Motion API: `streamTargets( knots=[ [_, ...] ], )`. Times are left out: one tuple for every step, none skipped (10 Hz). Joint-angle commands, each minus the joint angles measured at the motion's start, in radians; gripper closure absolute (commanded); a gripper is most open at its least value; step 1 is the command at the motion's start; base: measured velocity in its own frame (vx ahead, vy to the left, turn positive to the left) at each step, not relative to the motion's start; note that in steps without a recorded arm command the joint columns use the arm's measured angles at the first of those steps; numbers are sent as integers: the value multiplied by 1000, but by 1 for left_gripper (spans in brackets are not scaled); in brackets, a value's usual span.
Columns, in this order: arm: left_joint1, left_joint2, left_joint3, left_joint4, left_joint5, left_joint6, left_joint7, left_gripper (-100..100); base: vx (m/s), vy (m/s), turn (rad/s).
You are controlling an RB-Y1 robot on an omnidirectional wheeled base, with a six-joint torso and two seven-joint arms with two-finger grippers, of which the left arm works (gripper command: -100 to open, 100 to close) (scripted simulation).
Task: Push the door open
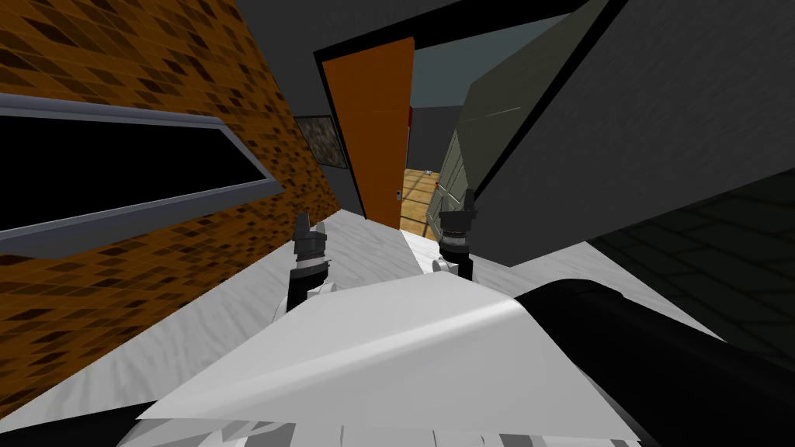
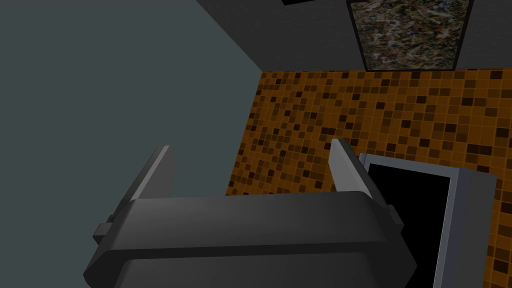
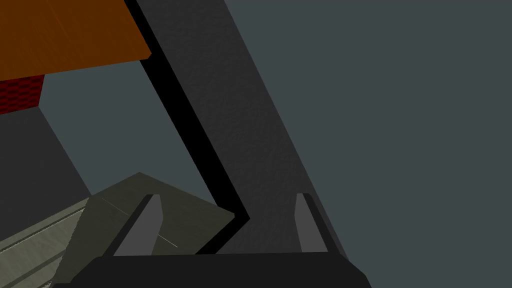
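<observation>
An orange door (image 1: 373, 132) stands ajar straight ahead in a black frame (image 1: 330, 116), with a small handle (image 1: 398, 194) near its free edge. Through the gap to its right I see a wooden floor (image 1: 419, 194). My left gripper (image 1: 310, 225) hangs short of the door, open with nothing between its fingers (image 2: 160, 170). My right gripper (image 1: 459, 203) is raised in front of the gap, also open and holding nothing; its wrist view looks up at the door's top corner (image 3: 65, 35) and the black frame (image 3: 190, 125). Neither gripper touches the door.
An orange mosaic wall (image 1: 155, 256) with a grey-framed black window (image 1: 116, 178) runs along my left, and a picture (image 1: 322, 140) hangs beside the door. A dark grey wall (image 1: 644, 132) and an olive-grey panel (image 1: 466, 147) close in on the right. The floor (image 1: 233, 303) is white.
</observation>
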Motion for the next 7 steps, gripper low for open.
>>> streamTargets(
  knots=[
    [-12,7,-1,28,2,-7,2,-100,135,-43,-64],
    [-21,10,-2,47,4,-12,3,-100,80,-12,-52],
    [-30,15,-2,69,5,-17,5,-100,79,-5,-47],
    [-40,19,-3,90,7,-22,6,-100,83,-8,-56],
    [-47,21,-4,105,8,-26,7,-100,74,-6,-45],
    [-53,24,-4,120,9,-30,8,-100,75,-2,-34],
    [-67,28,-5,151,11,-38,11,-100,90,-11,-54]
  ],
)
